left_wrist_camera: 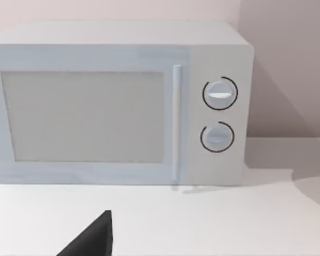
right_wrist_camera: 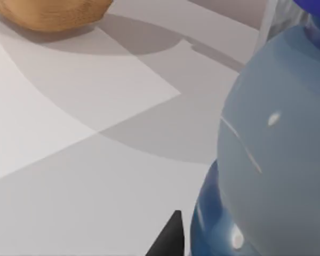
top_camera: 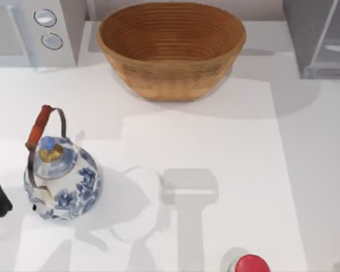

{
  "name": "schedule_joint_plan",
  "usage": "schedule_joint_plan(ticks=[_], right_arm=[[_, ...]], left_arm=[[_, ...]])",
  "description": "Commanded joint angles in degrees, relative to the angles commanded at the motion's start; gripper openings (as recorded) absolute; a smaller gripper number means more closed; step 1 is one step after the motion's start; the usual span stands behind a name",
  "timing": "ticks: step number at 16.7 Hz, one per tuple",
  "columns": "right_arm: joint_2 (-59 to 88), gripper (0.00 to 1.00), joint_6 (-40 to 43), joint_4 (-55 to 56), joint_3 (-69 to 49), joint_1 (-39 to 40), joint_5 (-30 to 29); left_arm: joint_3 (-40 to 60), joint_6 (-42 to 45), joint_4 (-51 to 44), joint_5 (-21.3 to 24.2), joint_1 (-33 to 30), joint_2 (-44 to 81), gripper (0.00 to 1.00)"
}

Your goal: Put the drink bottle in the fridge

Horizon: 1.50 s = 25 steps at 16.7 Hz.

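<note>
Wide bare stretch of white table (top_camera: 226, 147) runs through the middle and right, from the red-topped round item (top_camera: 249, 264) at the near edge up toward the grey box fridge with glassy door (top_camera: 323, 39) at far right. Big woven wicker basket (top_camera: 171, 48) blocks the far centre, white microwave with two round dials (top_camera: 37, 31) fills the far left corner. Blue-and-white porcelain kettle with brown handle (top_camera: 61, 177) stands in the way at near left.
</note>
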<state>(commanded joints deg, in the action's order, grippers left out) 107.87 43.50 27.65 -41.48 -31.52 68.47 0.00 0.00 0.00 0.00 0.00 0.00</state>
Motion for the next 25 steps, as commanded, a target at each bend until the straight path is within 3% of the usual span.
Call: schedule_joint_plan(ticks=[4, 8, 14, 15, 16, 20, 25], right_arm=[[-1.5, 0.01, 11.4, -20.5, -5.3, -5.3, 3.2], [-2.4, 0.01, 20.0, -33.9, -7.2, -8.8, 6.7], [-2.3, 0.01, 23.2, -37.9, -7.3, -9.8, 8.4], [-4.8, 0.01, 23.1, -37.6, -4.7, -1.8, 8.4], [-4.8, 0.01, 23.0, -37.6, -4.6, -1.8, 8.3], [-10.8, 0.01, 18.5, -37.6, -0.9, 0.3, 3.0], [-31.3, 0.01, 6.1, -37.2, 9.8, 7.4, -12.8]], left_arm=[[0.0, 0.0, 0.0, 0.0, 0.0, 0.0, 1.0], [0.0, 0.0, 0.0, 0.0, 0.0, 0.0, 1.0], [0.0, 0.0, 0.0, 0.0, 0.0, 0.0, 1.0], [0.0, 0.0, 0.0, 0.0, 0.0, 0.0, 1.0], [0.0, 0.0, 0.0, 0.0, 0.0, 0.0, 1.0], [0.0, 0.0, 0.0, 0.0, 0.0, 0.0, 1.0], [0.0, 0.0, 0.0, 0.0, 0.0, 0.0, 1.0]])
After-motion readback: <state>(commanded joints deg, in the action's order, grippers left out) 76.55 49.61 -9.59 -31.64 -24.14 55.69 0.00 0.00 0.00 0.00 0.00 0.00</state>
